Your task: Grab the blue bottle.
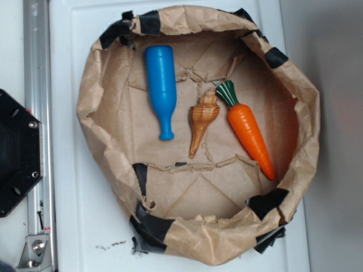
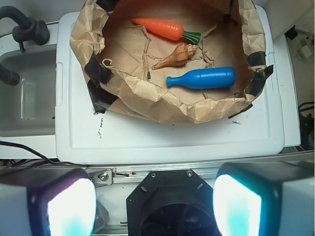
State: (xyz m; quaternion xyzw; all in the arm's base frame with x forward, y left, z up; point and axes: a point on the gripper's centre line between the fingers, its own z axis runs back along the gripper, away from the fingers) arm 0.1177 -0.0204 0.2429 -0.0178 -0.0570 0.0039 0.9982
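The blue bottle (image 1: 161,88) lies on its side in the left part of a brown paper basket (image 1: 96,85), neck toward the near rim. It also shows in the wrist view (image 2: 204,78), neck pointing left. My gripper (image 2: 155,206) is not seen in the exterior view. In the wrist view its two fingers (image 2: 61,204) stand wide apart at the bottom edge, open and empty, well back from the basket and above the black robot base (image 2: 172,201).
An orange carrot (image 1: 249,136) and a tan spiral shell (image 1: 202,122) lie in the basket right of the bottle. The basket sits on a white lid (image 1: 85,215). A metal rail (image 1: 37,113) and the black base (image 1: 17,153) are at left. A grey sink (image 2: 24,93) shows in the wrist view.
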